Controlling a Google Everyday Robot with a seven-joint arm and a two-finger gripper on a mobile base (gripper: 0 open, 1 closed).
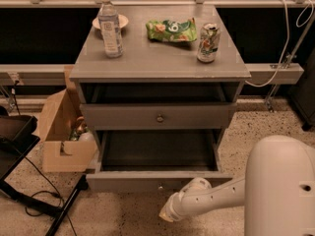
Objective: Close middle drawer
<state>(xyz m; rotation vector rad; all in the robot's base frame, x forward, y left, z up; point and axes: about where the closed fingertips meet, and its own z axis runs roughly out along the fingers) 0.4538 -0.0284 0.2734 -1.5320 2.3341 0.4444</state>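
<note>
The middle drawer (157, 180) is pulled far out of the grey cabinet (160, 63), and its plain grey inside shows. Its small knob (160, 186) sits on the front panel. The taller-fronted drawer (158, 116) above it stands slightly out. The lowest drawer is the open one. My gripper (167, 213) is at the end of the white arm, low over the floor, just in front of and below the middle drawer's front, a little right of the knob.
On the cabinet top stand a water bottle (110, 26), a small plate (110, 20), a green snack bag (171, 30) and a drink can (207, 43). An open cardboard box (61, 132) stands left of the cabinet. A dark stand and cables (29, 191) lie on the floor at the left.
</note>
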